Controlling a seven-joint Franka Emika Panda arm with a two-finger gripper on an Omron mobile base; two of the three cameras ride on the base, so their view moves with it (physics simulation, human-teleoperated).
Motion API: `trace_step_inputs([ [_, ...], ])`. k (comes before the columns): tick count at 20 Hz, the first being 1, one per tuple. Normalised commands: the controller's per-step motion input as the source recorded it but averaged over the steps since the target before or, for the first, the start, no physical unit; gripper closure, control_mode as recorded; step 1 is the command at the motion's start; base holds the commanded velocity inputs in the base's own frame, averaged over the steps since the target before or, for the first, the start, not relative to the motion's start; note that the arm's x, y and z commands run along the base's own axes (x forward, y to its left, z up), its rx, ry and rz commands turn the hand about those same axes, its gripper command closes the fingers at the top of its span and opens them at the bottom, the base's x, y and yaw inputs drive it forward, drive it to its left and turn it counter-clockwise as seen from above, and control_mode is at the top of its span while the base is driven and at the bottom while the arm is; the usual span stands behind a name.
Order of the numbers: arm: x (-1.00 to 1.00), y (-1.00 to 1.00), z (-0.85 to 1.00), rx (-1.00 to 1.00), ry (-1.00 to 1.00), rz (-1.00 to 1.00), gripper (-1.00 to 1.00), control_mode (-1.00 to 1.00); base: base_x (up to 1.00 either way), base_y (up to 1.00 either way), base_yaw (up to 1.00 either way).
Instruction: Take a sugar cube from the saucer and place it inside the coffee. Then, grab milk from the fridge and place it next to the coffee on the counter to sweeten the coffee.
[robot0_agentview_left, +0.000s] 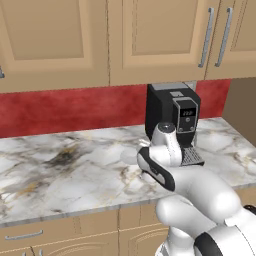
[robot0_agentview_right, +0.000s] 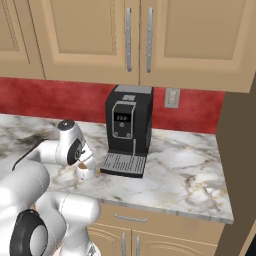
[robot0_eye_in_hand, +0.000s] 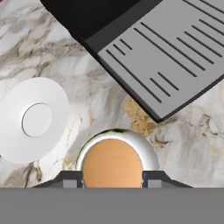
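Note:
The coffee (robot0_eye_in_hand: 112, 164), a white cup of brown liquid, sits right under my gripper (robot0_eye_in_hand: 111, 179). The two fingertips (robot0_eye_in_hand: 70, 179) stand apart on either side of its rim with nothing between them, so the gripper is open. The white saucer (robot0_eye_in_hand: 33, 120) lies bare to the left of the cup on the marble counter (robot0_eye_in_hand: 78, 65). In the right base view the cup (robot0_agentview_right: 85, 171) stands on the counter (robot0_agentview_right: 190, 175) just under the hand, left of the coffee machine. The sugar cube is hidden. The milk and the fridge are out of view.
A tall black coffee machine (robot0_agentview_right: 128, 125) stands at the back of the counter; its grey drip tray (robot0_eye_in_hand: 166, 57) lies close beyond the cup. Beige cabinets hang above. A dark side wall (robot0_agentview_right: 240, 165) closes the counter on the right.

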Motion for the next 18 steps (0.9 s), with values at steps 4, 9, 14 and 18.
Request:
trace_step_inputs([
  [4, 0.00, 0.00, 0.00, 0.00, 0.00, 0.00, -1.00, -1.00, 0.00, 0.00, 0.00],
  [9, -0.09, -0.05, 0.20, 0.00, -0.06, 0.00, -1.00, -1.00, 0.00, 0.00, 0.00],
  [14, -0.61, -0.34, 0.34, 0.00, -0.05, 0.04, -1.00, -1.00, 0.00, 0.00, 0.00],
  [18, -0.55, -0.38, 0.56, 0.00, -0.11, 0.14, -1.00, -1.00, 0.00, 0.00, 0.00],
])
